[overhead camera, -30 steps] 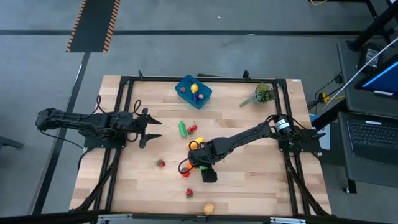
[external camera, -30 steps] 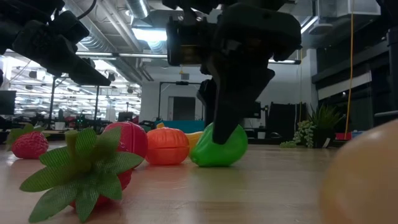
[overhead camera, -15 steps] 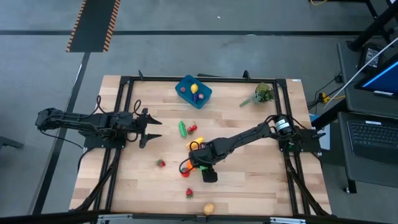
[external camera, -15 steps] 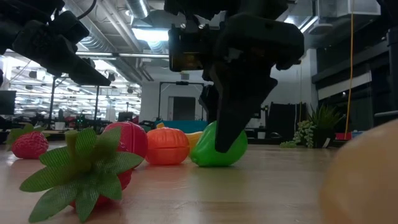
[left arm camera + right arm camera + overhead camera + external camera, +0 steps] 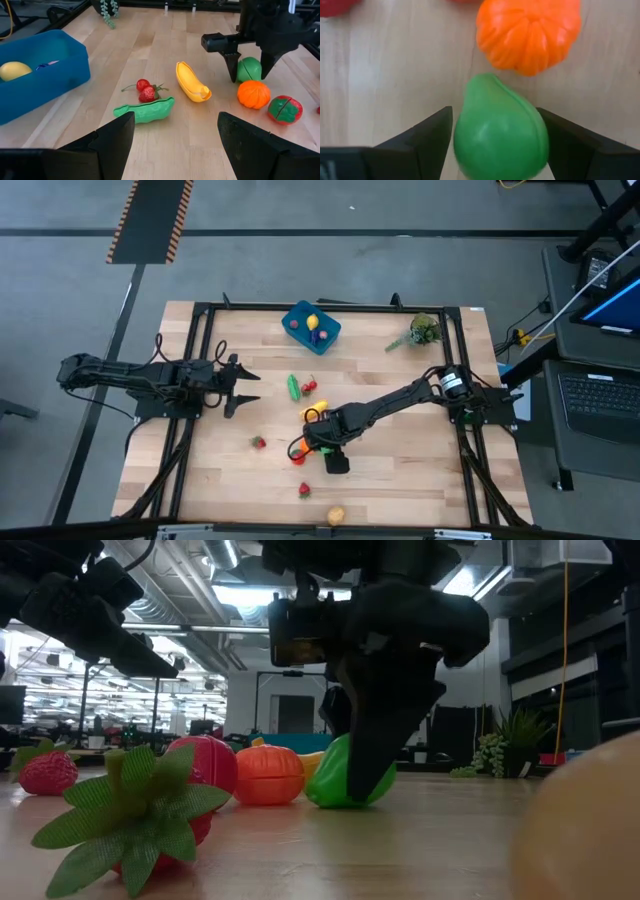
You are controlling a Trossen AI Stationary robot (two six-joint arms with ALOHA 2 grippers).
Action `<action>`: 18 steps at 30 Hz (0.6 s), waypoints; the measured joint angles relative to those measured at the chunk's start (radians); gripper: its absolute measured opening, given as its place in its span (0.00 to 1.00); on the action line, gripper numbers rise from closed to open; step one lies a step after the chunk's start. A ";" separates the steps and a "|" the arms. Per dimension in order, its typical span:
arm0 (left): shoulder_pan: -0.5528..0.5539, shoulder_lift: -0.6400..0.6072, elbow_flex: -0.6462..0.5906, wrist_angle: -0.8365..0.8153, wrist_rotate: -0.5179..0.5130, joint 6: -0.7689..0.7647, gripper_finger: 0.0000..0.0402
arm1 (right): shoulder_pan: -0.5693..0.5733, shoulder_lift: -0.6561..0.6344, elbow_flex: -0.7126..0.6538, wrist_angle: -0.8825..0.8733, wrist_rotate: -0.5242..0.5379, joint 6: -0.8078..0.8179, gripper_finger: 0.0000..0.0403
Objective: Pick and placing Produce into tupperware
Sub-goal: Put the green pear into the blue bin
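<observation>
Your right gripper (image 5: 495,145) is down at the table's middle with its fingers spread on either side of the green pear (image 5: 500,132), which lies on the wood just beside the orange pumpkin (image 5: 530,32); you cannot tell whether the pads touch it. Your left gripper (image 5: 245,387) waits open at the table's left side. The blue tupperware (image 5: 310,327) sits at the far edge, holding a yellow lemon (image 5: 15,70).
</observation>
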 joint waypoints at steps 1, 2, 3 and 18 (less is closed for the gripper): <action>0.000 0.000 0.000 -0.001 0.000 0.000 0.69 | 0.000 0.000 0.000 -0.001 -0.001 0.000 0.69; 0.000 0.000 0.000 -0.001 0.000 0.001 0.69 | 0.000 0.000 0.000 0.000 0.000 -0.002 0.68; 0.000 0.000 0.000 -0.003 0.000 0.001 0.69 | 0.000 0.000 0.000 0.000 -0.001 -0.002 0.67; 0.000 0.000 0.000 -0.045 0.000 0.001 0.69 | -0.001 0.000 0.000 0.002 -0.005 0.000 0.54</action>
